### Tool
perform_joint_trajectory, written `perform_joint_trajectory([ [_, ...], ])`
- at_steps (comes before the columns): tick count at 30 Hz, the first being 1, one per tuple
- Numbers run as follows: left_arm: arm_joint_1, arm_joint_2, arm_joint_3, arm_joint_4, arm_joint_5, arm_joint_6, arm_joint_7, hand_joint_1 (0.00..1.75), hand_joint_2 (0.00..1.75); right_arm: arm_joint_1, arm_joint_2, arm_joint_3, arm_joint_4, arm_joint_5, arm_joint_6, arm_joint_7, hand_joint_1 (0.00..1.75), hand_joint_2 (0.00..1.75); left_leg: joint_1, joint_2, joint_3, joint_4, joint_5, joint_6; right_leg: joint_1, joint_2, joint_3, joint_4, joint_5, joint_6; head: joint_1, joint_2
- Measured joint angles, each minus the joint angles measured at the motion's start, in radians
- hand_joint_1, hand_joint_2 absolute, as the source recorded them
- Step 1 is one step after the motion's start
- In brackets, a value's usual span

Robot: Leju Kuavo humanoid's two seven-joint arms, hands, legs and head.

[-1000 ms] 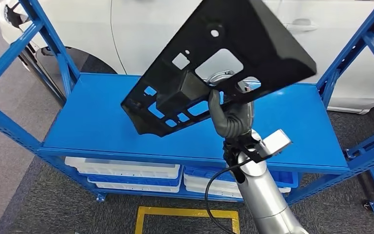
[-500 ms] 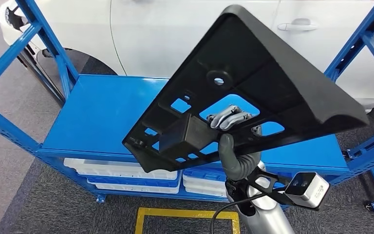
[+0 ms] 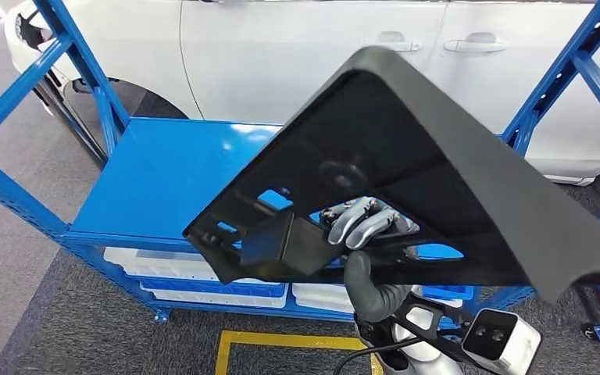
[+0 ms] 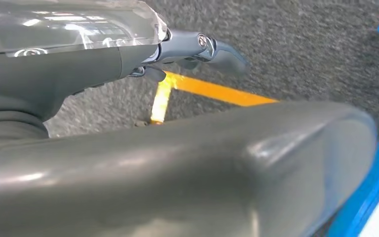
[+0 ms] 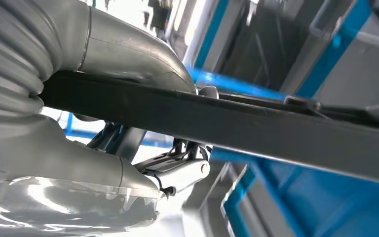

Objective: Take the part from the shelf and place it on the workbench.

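While the right hand point(image 3: 371, 234) grips the black part point(image 3: 437, 187) by a bar beside one of its cut-outs, thumb under and fingers over, the panel hangs tilted in the air above the blue shelf point(image 3: 164, 180), touching nothing else. Left hand point(image 4: 197, 47): hanging over grey floor with a yellow line, holding nothing, fingers partly curled; whether apart or together cannot be told. Handling advice: keep the clamp firm, since the wide panel overhangs far beyond the grip, and swing it wide of the shelf uprights point(image 3: 551, 86) before turning toward the workbench.
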Motion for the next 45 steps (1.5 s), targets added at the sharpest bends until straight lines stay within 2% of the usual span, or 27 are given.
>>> perform_joint_trajectory([
  [2,0.0,0.001,0.0,0.0,-0.004,0.002,0.009,0.0,0.0,0.002,-0.013,0.005,-0.012,-0.004,0.029,-0.002,1.75,1.75,0.004,0.004,-0.005,-0.009,0.017,0.012,-0.002,0.001,-0.008,0.013,-0.016,0.012,0.0,0.0],
  [4,-0.003,0.001,0.0,0.0,-0.005,0.005,0.016,0.0,0.0,0.002,-0.026,0.008,-0.019,-0.01,0.045,-0.002,1.75,1.75,0.008,0.007,-0.02,-0.015,0.036,0.023,-0.006,0.002,-0.04,0.096,-0.092,0.02,0.0,0.0],
  [6,-0.003,0.002,0.0,0.0,-0.004,0.008,0.024,0.0,0.0,0.001,-0.037,0.01,-0.021,-0.018,0.055,-0.002,1.75,1.75,0.007,0.008,-0.043,-0.014,0.051,0.026,-0.01,0.002,-0.079,0.227,-0.176,0.028,0.0,0.0],
  [7,-0.003,0.002,0.0,0.0,-0.004,0.01,0.027,0.0,0.0,0.001,-0.042,0.011,-0.021,-0.021,0.057,-0.002,1.75,1.75,0.006,0.009,-0.054,-0.012,0.059,0.026,-0.012,0.002,-0.084,0.269,-0.192,0.032,0.0,0.0],
  [8,-0.003,0.003,0.0,0.0,-0.003,0.011,0.029,0.0,0.0,0.001,-0.047,0.012,-0.021,-0.022,0.058,-0.002,1.75,1.75,0.006,0.009,-0.065,-0.009,0.065,0.024,-0.013,0.001,-0.072,0.275,-0.187,0.034,0.0,0.0],
  [9,-0.003,0.004,0.0,0.0,-0.003,0.011,0.031,0.0,0.0,0.001,-0.05,0.012,-0.022,-0.023,0.058,-0.002,1.75,1.75,0.007,0.009,-0.076,-0.006,0.071,0.022,-0.015,0.001,-0.04,0.242,-0.167,0.035,0.0,0.0],
  [12,-0.003,0.007,0.0,0.0,-0.004,0.013,0.035,0.0,0.0,-0.001,-0.056,0.013,-0.033,-0.025,0.046,-0.002,1.75,1.75,0.005,0.007,-0.102,0.011,0.085,0.011,-0.016,0.002,0.095,0.047,-0.119,0.027,0.0,0.0],
  [14,-0.002,0.011,0.0,0.0,-0.006,0.014,0.036,0.0,0.0,-0.003,-0.061,0.013,-0.043,-0.028,0.037,-0.002,1.75,1.75,0.003,0.006,-0.109,0.016,0.095,-0.001,-0.01,0.004,0.119,-0.002,-0.12,0.014,0.0,0.0],
  [16,-0.002,0.015,-0.001,0.0,-0.009,0.015,0.037,0.0,0.0,-0.002,-0.065,0.013,-0.047,-0.032,0.032,-0.002,1.75,1.75,0.005,0.005,-0.112,0.014,0.103,-0.015,-0.009,0.003,0.109,-0.004,-0.105,-0.002,0.0,0.0],
  [18,0.001,0.019,-0.001,0.0,-0.012,0.016,0.039,0.0,0.0,-0.002,-0.068,0.013,-0.048,-0.037,0.031,-0.002,1.75,1.75,0.008,0.005,-0.129,0.046,0.06,-0.025,-0.012,0.001,0.092,-0.008,-0.084,-0.019,0.0,0.0],
  [21,0.002,0.025,0.0,0.0,-0.006,0.02,0.044,0.0,0.0,-0.002,-0.071,0.013,-0.048,-0.047,0.043,-0.002,1.75,1.75,0.01,0.005,-0.176,0.214,-0.078,-0.033,-0.011,-0.002,0.053,-0.008,-0.052,-0.031,0.0,0.0],
  [22,0.002,0.026,0.0,0.0,-0.003,0.021,0.045,0.0,0.0,-0.002,-0.072,0.013,-0.047,-0.051,0.046,-0.002,1.75,1.75,0.01,0.005,-0.182,0.265,-0.097,-0.035,-0.009,-0.002,0.039,-0.007,-0.042,-0.031,0.0,0.0],
  [23,0.002,0.027,0.0,0.0,-0.001,0.023,0.046,0.0,0.0,-0.002,-0.073,0.013,-0.045,-0.053,0.049,-0.002,1.75,1.75,0.01,0.005,-0.175,0.29,-0.094,-0.035,-0.008,-0.002,0.025,-0.006,-0.031,-0.03,0.0,0.0],
  [24,0.002,0.027,0.0,0.0,0.001,0.024,0.047,0.0,0.0,-0.002,-0.074,0.013,-0.044,-0.056,0.051,-0.002,1.75,1.75,0.01,0.005,-0.149,0.278,-0.073,-0.034,-0.007,-0.002,0.011,-0.005,-0.021,-0.029,0.0,0.0],
  [26,0.001,0.029,0.0,0.0,0.004,0.026,0.049,0.0,0.0,-0.006,-0.075,0.013,-0.042,-0.059,0.059,-0.002,1.75,1.75,0.009,0.004,-0.052,0.161,-0.031,-0.025,-0.006,-0.002,-0.012,-0.001,-0.004,-0.024,0.0,0.0],
  [28,-0.002,0.032,0.0,0.0,0.008,0.027,0.05,0.0,0.0,-0.013,-0.075,0.013,-0.039,-0.063,0.064,-0.001,1.75,1.75,0.003,0.004,0.034,0.031,-0.032,-0.013,-0.004,-0.003,-0.023,0.001,0.012,-0.015,0.0,0.0],
  [29,-0.002,0.033,0.001,-0.001,0.009,0.027,0.051,0.0,0.0,-0.016,-0.075,0.013,-0.037,-0.064,0.065,-0.001,1.75,1.75,-0.001,0.003,0.052,-0.003,-0.039,-0.008,-0.004,-0.003,-0.025,0.0,0.02,-0.009,0.0,0.0],
  [31,-0.001,0.033,0.002,-0.001,0.013,0.029,0.053,0.0,0.0,-0.022,-0.075,0.013,-0.032,-0.066,0.068,-0.001,1.75,1.75,-0.002,0.003,0.048,-0.017,-0.027,0.003,-0.005,-0.004,-0.026,-0.005,0.034,0.004,0.0,0.0],
  [32,0.0,0.034,0.003,-0.001,0.015,0.029,0.054,0.0,0.0,-0.024,-0.076,0.013,-0.028,-0.068,0.07,-0.001,1.75,1.75,-0.001,0.005,0.042,-0.021,-0.017,0.01,-0.006,-0.003,-0.032,-0.001,0.028,0.01,0.0,0.0],
  [33,0.0,0.034,0.003,-0.001,0.016,0.029,0.054,0.0,0.0,-0.026,-0.076,0.013,-0.024,-0.069,0.072,-0.001,1.75,1.75,0.002,0.007,0.032,-0.024,-0.004,0.017,-0.007,-0.002,-0.042,0.018,0.002,0.014,0.0,0.0],
  [36,0.0,0.034,0.006,-0.001,0.016,0.029,0.055,0.0,0.0,-0.034,-0.078,0.013,-0.01,-0.074,0.077,-0.001,1.75,1.75,0.003,0.011,-0.01,-0.024,0.033,0.029,-0.01,-0.001,-0.093,0.184,-0.141,0.025,0.0,0.0],
  [37,0.001,0.034,0.007,-0.001,0.016,0.029,0.055,0.0,0.0,-0.036,-0.08,0.013,-0.005,-0.076,0.076,-0.001,1.75,1.75,0.003,0.011,-0.026,-0.023,0.045,0.028,-0.011,-0.001,-0.103,0.243,-0.167,0.028,0.0,0.0],
  [38,0.001,0.034,0.007,-0.001,0.015,0.029,0.055,0.0,0.0,-0.038,-0.082,0.013,0.001,-0.079,0.074,-0.001,1.75,1.75,0.003,0.012,-0.043,-0.02,0.056,0.027,-0.012,-0.001,-0.1,0.278,-0.168,0.03,0.0,0.0],
  [39,0.002,0.034,0.007,-0.001,0.014,0.028,0.055,0.0,0.0,-0.04,-0.084,0.013,0.006,-0.082,0.072,-0.001,1.75,1.75,0.003,0.012,-0.06,-0.016,0.066,0.025,-0.014,-0.001,-0.08,0.276,-0.149,0.031,0.0,0.0],
  [41,0.002,0.034,0.008,-0.001,0.012,0.027,0.055,0.0,0.0,-0.046,-0.087,0.014,0.012,-0.085,0.068,-0.001,1.75,1.75,0.004,0.011,-0.09,-0.004,0.082,0.019,-0.015,-0.001,0.009,0.175,-0.103,0.027,0.0,0.0],
  [43,0.002,0.034,0.008,-0.001,0.011,0.027,0.055,0.0,0.0,-0.053,-0.088,0.014,0.015,-0.089,0.067,-0.001,1.75,1.75,0.002,0.01,-0.111,0.008,0.095,0.009,-0.011,-0.001,0.098,0.044,-0.105,0.017,0.0,0.0],
  [45,0.002,0.034,0.008,-0.001,0.011,0.027,0.055,0.0,0.0,-0.059,-0.089,0.016,0.017,-0.094,0.071,0.0,1.75,1.75,0.0,0.01,-0.118,0.011,0.109,-0.003,-0.005,0.001,0.122,-0.004,-0.117,0.003,0.0,0.0],
])
